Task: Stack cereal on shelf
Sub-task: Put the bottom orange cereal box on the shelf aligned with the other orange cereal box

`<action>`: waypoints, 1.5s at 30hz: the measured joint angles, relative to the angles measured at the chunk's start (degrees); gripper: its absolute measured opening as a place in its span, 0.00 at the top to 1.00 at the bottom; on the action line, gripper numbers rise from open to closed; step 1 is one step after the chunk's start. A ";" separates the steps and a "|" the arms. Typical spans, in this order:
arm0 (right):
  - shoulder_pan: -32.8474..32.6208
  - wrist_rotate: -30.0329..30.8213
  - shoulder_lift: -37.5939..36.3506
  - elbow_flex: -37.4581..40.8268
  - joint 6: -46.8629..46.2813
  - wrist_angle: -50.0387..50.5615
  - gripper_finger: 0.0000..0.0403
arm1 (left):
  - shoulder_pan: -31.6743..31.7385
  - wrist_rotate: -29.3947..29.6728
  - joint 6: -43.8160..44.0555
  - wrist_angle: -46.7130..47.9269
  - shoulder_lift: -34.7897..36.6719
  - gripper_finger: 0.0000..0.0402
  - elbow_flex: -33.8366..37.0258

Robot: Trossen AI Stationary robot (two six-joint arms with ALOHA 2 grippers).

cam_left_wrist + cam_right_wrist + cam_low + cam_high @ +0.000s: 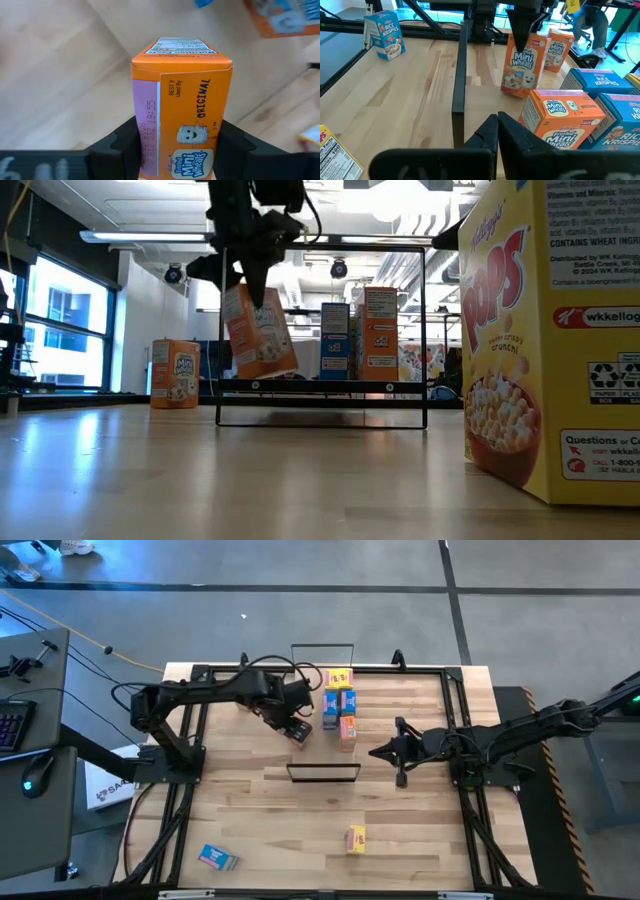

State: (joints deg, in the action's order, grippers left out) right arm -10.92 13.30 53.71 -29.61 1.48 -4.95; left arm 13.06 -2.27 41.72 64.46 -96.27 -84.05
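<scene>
The orange Mini-Wheats box [181, 112], clamped upright in the left pincer [297, 729], hangs tilted just beside the shelved boxes [342, 700]; right pincer [380, 752] idles clenched.

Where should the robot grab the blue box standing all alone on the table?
Probably near its top, coming from above and squeezing the two big printed faces. The blue box stands upright and alone, and it is thinnest between those faces.

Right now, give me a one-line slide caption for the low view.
Left gripper holds an orange box tilted above the shelf, where other boxes stand; a yellow box fills the foreground.
</scene>
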 joint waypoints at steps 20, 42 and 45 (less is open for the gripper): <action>0.00 0.00 0.00 0.00 0.00 0.00 1.00 | 0.15 -4.20 -0.95 -4.80 0.00 0.41 0.00; -0.02 -0.02 0.00 0.00 0.02 -0.02 1.00 | -1.21 -5.28 -23.42 -2.13 1.68 0.27 -3.58; -0.02 -0.02 0.00 0.00 0.01 0.00 1.00 | -2.22 -4.70 -28.05 -1.39 2.63 0.36 -5.60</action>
State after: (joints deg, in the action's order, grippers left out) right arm -10.94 13.28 53.71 -29.61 1.48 -4.95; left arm 10.84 -6.97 13.67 63.08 -93.64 -89.65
